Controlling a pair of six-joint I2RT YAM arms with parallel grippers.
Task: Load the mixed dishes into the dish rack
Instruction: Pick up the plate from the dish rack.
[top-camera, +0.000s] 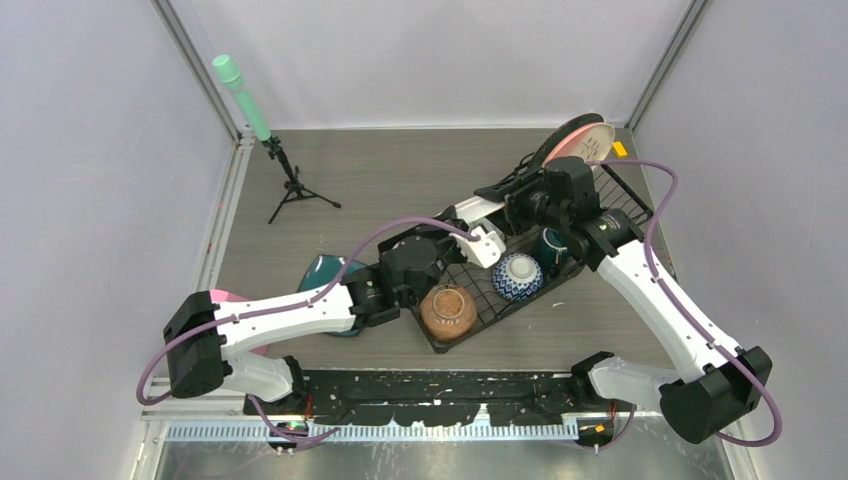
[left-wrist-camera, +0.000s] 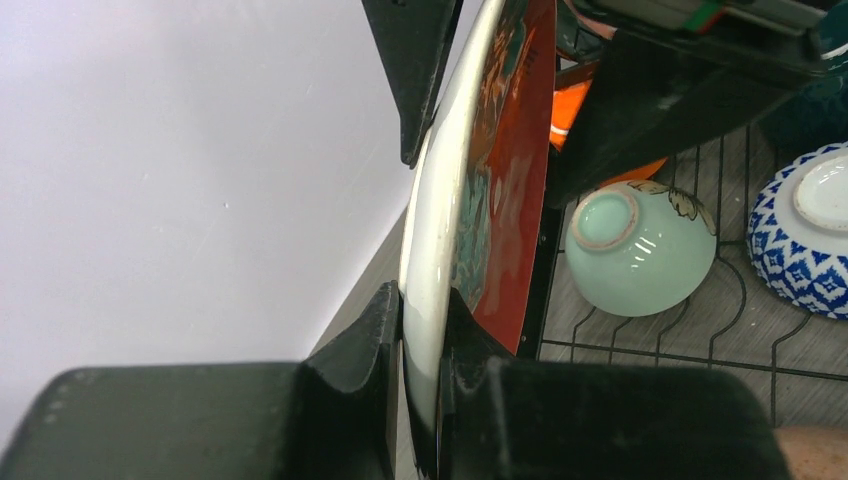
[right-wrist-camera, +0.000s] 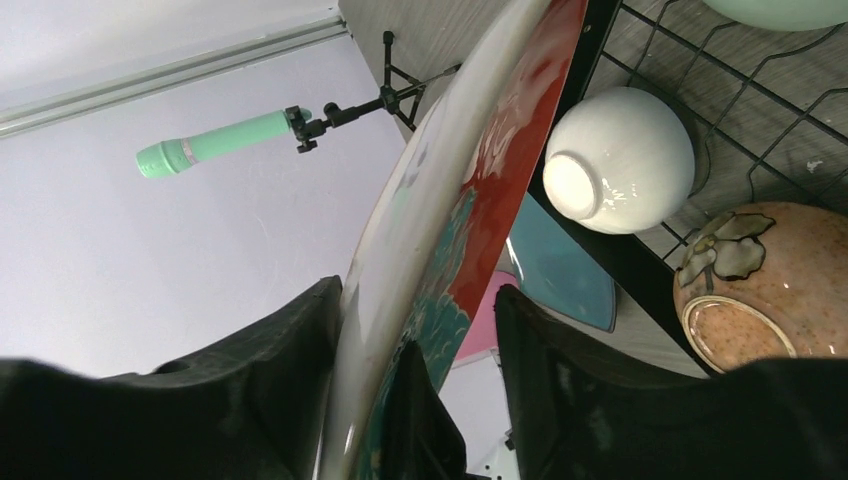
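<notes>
A red-and-teal patterned plate with a white back stands on edge at the left rim of the black wire dish rack. My left gripper is shut on its near rim. My right gripper straddles the opposite rim with its jaws open: one finger rests on the white back, the other stands clear of the painted face. Inside the rack lie a brown bowl, a blue-patterned bowl, a mint-green bowl, a white bowl, a dark teal mug and an orange mug.
Salmon and black plates stand on edge at the rack's far end. On the table left of the rack lie a dark teal plate and a pink plate, under my left arm. A mint-green cylinder on a black tripod stands far left.
</notes>
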